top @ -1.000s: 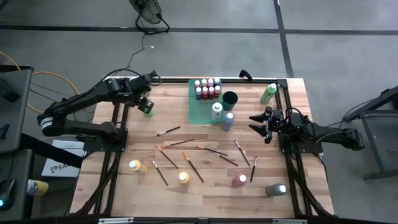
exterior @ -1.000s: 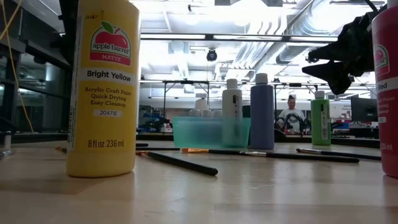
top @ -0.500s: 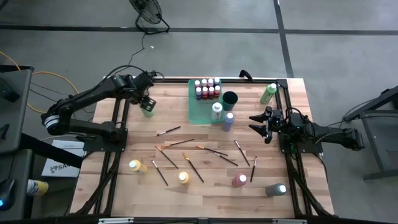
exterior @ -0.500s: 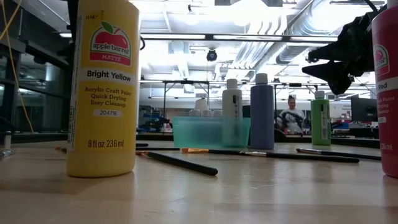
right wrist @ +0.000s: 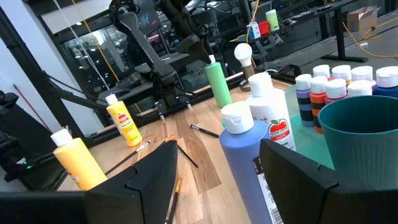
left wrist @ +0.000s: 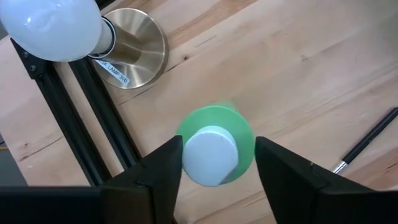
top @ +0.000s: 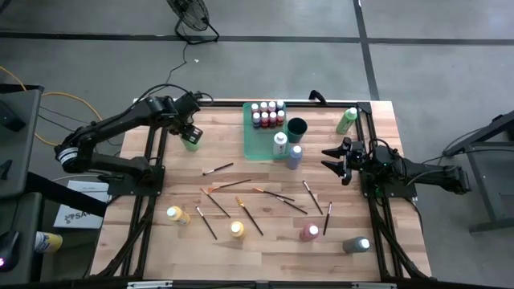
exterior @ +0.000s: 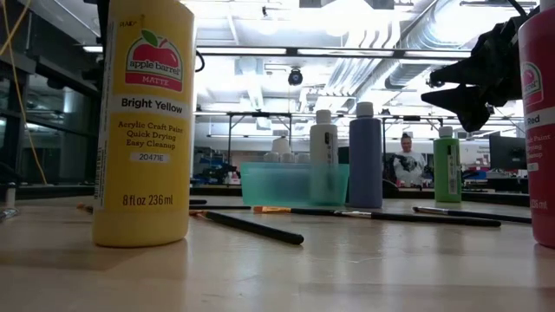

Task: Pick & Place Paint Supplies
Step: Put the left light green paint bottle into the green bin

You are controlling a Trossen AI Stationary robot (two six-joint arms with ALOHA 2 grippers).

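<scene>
Your left gripper (left wrist: 214,171) is right over the green bottle (left wrist: 216,146) by the table's far-left edge, fingers apart on either side of the cap, not clamped. Your right gripper (top: 331,161) waits spread open at the right edge, near the blue bottle (top: 295,156).

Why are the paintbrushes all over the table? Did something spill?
Nothing has spilled. The paintbrushes lie scattered at all angles across the table, and several paint bottles stand apart from the green tray. It looks untidy, not damaged: every bottle in sight stands upright with its cap on.
</scene>
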